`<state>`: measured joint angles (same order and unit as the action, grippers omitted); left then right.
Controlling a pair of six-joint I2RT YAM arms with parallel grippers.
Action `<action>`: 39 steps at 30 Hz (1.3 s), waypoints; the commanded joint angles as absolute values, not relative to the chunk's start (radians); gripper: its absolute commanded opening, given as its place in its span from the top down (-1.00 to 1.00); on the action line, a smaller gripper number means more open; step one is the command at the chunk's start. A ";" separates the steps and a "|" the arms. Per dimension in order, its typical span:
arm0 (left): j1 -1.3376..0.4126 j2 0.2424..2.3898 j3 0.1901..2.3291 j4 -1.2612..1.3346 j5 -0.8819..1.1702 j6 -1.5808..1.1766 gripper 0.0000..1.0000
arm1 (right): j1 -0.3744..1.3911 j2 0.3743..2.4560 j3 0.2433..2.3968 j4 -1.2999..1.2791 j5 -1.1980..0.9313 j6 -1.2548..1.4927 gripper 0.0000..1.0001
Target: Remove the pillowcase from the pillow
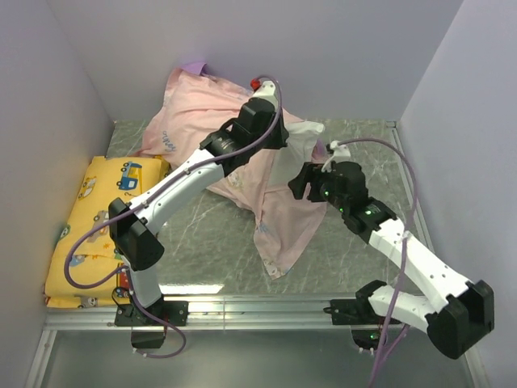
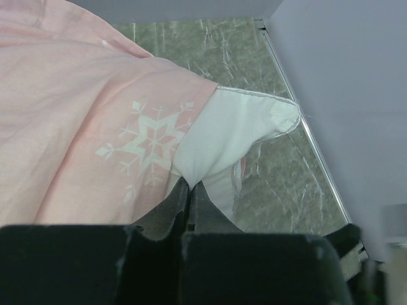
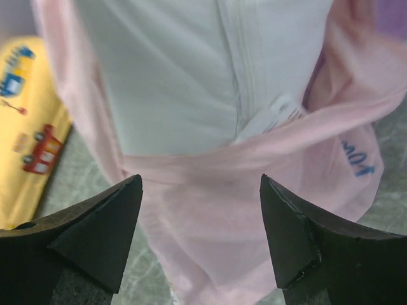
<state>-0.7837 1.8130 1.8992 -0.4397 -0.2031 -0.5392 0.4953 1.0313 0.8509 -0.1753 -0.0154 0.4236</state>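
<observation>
1. Two pincers work on the bundle at the back of the grey marbled tabletop [image 1: 202, 234]. The plump plain white pillow [image 3: 172, 76] lies there partly out of the thin pale-pink fabric pillowcase [image 1: 202, 101], which shows its pale inner side and a white snowflake.
2. The left pincer [image 2: 190, 189] is clamped tight on the pillow's bared white corner, right at the pink hem. Whether some hem is caught too, I cannot tell.
3. The right pincer [image 3: 198, 190] stands wide apart and holds nothing. It hovers over the loose pink flap just below the pillow's small white tag [image 3: 273, 114].
4. The step in hand, as I judge it, is peeling the cover off while the pillow is anchored. It is well begun but not finished.
5. The next move calls for the right pincer to close on pink fabric alone, not white, then draw it away from the anchored corner.
6. The yellow vehicle-print cushion [image 1: 89, 226] lies apart at the left and plays no part.
</observation>
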 commanded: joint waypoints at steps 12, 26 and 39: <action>-0.762 1.805 2.120 -0.348 -0.253 -0.515 0.99 | 0.692 1.098 0.715 -0.092 0.124 0.468 0.15; -0.663 1.802 2.285 -0.351 -0.302 -0.479 0.99 | 0.880 1.017 0.522 -0.058 0.253 0.695 0.74; -0.637 1.721 2.218 -0.301 -0.272 -0.499 0.99 | 0.931 1.207 0.515 0.052 0.279 0.772 0.89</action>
<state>-0.6353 1.8107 2.1990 -0.4763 -0.2596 -0.4984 0.9157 1.2121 0.5011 -0.0216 0.2436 0.7456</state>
